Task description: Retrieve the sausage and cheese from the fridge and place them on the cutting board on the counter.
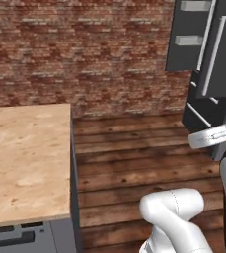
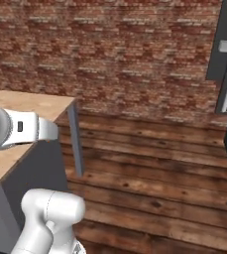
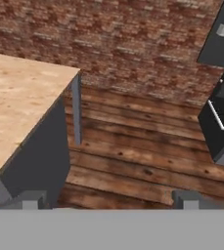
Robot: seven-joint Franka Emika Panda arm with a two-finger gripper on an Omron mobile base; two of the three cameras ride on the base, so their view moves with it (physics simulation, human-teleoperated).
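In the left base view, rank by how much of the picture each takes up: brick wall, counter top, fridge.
1. brick wall, the largest share.
2. counter top, though it lies nearer the camera, which inflates it.
3. fridge, smallest, cut off by the frame edge, so its true size cannot be judged.

The tall dark grey fridge with long white bar handles (image 1: 208, 54) is cut off by the top and right edges in all three views. The wide beige wood-look counter (image 1: 25, 158) runs off the left edge. The robot's own arm hides part of it in the right base view.
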